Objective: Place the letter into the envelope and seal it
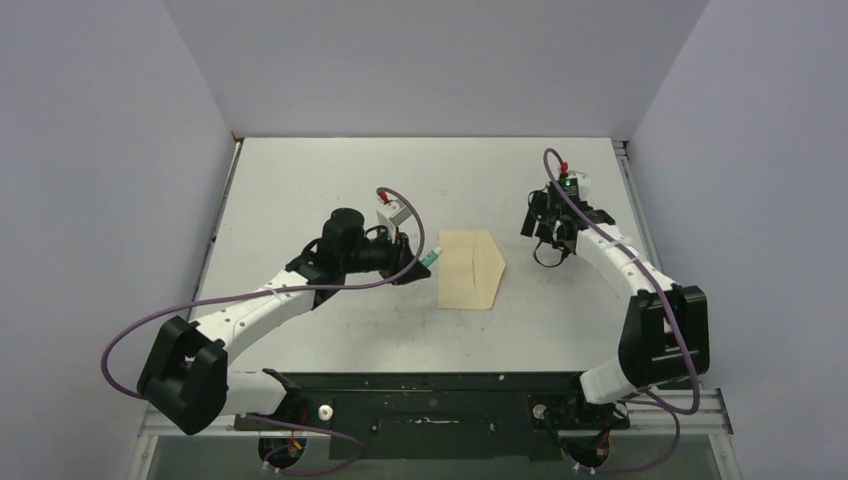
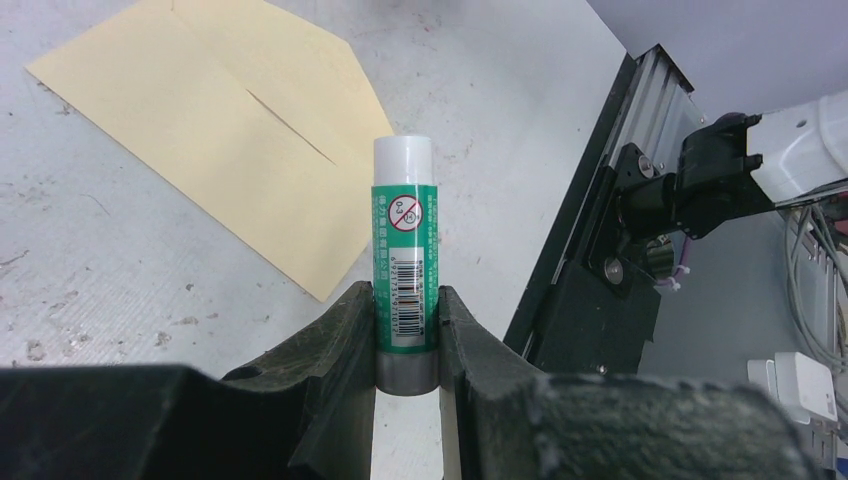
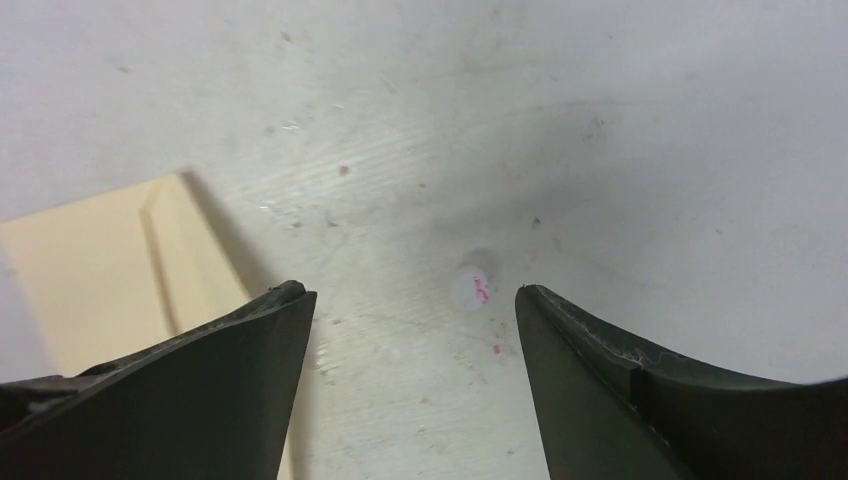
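Observation:
The pale tan envelope (image 1: pixel 470 269) lies flat at the table's centre, its triangular flap pointing right; it also shows in the left wrist view (image 2: pixel 220 130) and at the left edge of the right wrist view (image 3: pixel 90 270). The letter is not in view. My left gripper (image 1: pixel 418 262) is just left of the envelope and is shut on a green glue stick (image 2: pixel 404 270) with a white cap, held by its lower end. My right gripper (image 1: pixel 552 248) hovers right of the envelope, open and empty, its fingers (image 3: pixel 230 370) wide apart over bare table.
A small white dot with pink marks (image 3: pixel 472 287) sits on the table between my right fingers. A black rail (image 1: pixel 430 395) runs along the near edge by the arm bases. Grey walls close in the table on three sides.

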Controlling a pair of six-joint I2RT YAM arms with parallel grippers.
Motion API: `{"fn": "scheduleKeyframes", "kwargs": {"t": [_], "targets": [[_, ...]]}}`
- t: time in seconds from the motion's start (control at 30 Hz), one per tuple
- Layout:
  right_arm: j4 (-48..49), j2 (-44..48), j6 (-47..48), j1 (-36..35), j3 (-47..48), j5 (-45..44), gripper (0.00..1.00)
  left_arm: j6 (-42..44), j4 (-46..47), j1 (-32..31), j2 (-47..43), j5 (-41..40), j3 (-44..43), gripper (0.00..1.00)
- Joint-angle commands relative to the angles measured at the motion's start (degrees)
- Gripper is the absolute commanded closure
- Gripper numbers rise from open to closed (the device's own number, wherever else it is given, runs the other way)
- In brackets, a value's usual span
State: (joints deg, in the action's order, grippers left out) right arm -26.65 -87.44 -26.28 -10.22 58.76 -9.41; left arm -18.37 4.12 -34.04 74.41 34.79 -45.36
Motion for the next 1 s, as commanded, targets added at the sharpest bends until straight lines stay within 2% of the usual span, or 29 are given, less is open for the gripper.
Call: {"fn": "scheduleKeyframes", "kwargs": {"t": [0.0,0.1,0.2,0.27,0.37,0.53,0.8,0.97], "targets": [[1.5,8.1,-0.2,-1.2,3.3,12.5,0.23,-4.8,6.5,-0.3,-2.6,-2.1,-3.2,1.00],[9.8,12.3,-2.8,-4.9,1.3,27.4,0.22,-9.3,12.1,-0.6,-3.2,-3.2,-2.7,1.00],[20.6,15.9,-9.6,-12.6,-1.0,32.9,0.17,-13.4,17.6,-0.7,-3.7,-3.6,-2.2,1.00],[28.1,17.3,-17.4,-17.3,-2.4,32.4,0.15,-15.9,20.8,-0.7,-3.7,-3.7,-2.1,1.00],[37.4,18.8,-24.1,-22.4,-5.0,28.8,0.12,-18.5,23.3,-0.7,-3.7,-3.8,-2.0,1.00],[35.4,17.6,-23.8,-25.5,-2.8,25.4,0.14,-22.3,26.8,-0.7,-3.9,-3.1,-1.8,1.00],[36.8,18.7,-25.8,-26.1,-3.9,26.6,0.46,-25.9,29.2,-0.7,-4.7,-5.8,-1.0,1.00],[36.2,19.5,-25.0,-26.0,-3.1,25.8,0.77,-27.0,29.1,-0.5,-4.9,-6.0,-0.8,1.00]]}}
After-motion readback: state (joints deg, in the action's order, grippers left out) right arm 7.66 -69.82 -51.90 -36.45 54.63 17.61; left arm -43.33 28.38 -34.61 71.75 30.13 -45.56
